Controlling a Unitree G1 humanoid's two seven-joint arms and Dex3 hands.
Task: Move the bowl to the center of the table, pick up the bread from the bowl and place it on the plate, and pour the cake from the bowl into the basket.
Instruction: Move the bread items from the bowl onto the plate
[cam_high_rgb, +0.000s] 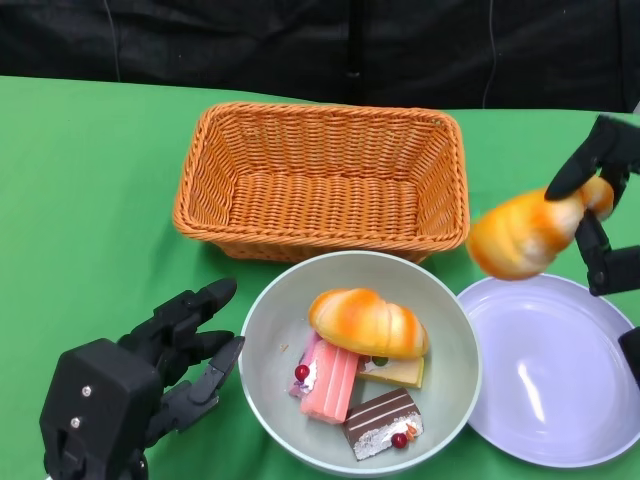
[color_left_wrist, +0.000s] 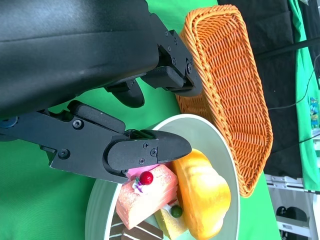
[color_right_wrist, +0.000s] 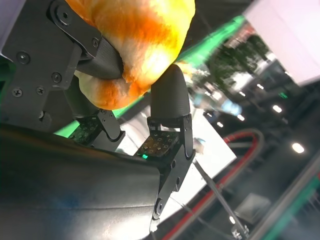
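The right robot hand (cam_high_rgb: 600, 215) gripped a golden-orange bread roll (cam_high_rgb: 527, 232) above the lilac plate's (cam_high_rgb: 560, 400) far edge. The left robot hand (cam_high_rgb: 175, 355) lay open, just left of the grey-green bowl (cam_high_rgb: 262, 345) of cakes.

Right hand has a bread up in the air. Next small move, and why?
Probably lower the right hand and set its bread on the plate. The bread hangs above the plate's far edge, nothing lies on the plate, and a second bread waits in the bowl with the cakes.
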